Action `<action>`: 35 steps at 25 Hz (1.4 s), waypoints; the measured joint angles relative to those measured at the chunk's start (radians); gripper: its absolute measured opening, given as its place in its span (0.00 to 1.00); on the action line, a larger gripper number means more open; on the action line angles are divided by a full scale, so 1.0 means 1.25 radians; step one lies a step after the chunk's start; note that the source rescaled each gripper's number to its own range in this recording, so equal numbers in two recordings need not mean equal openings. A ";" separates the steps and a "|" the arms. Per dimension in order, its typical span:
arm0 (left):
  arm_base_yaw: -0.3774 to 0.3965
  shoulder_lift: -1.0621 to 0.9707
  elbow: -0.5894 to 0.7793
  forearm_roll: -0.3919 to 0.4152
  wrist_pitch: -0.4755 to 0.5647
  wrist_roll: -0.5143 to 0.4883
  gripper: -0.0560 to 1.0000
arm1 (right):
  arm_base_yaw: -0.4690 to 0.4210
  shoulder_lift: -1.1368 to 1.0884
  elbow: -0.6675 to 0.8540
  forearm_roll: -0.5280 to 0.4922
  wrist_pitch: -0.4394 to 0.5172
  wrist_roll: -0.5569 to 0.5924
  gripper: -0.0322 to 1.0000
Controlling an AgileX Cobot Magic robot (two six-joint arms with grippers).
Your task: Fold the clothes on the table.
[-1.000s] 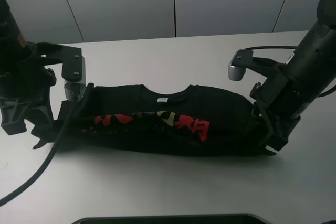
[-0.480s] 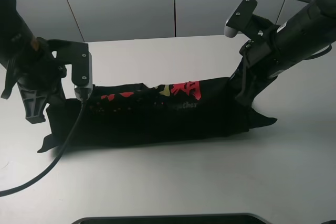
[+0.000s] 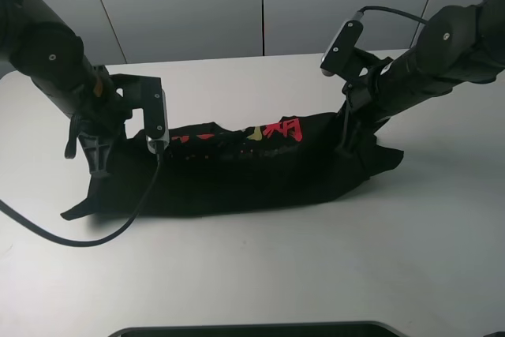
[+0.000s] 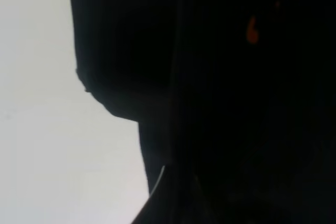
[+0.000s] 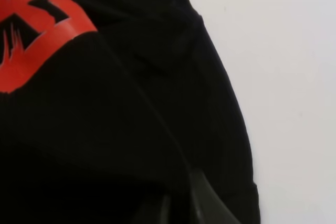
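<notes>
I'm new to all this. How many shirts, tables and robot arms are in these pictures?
Black T-shirt: 1
White table: 1
Robot arms: 2, the left arm and the right arm
Total: 4

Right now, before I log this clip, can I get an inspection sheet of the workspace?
Surface: white table, smooth, no stains seen.
Job's things: black T-shirt with red print, bunched into a long band, both ends raised.
Clutter: nothing seen.
Pincers: left pincer and right pincer each shut on one end of the T-shirt.
Cables: black cable runs from the left wrist over the shirt and loops on the table.
Surroundings: grey panelled wall behind; dark edge along the near side.
</notes>
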 joint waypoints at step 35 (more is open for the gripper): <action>0.078 -0.058 -0.021 -0.104 -0.065 -0.224 0.69 | -0.040 -0.116 0.005 0.486 0.016 0.029 0.83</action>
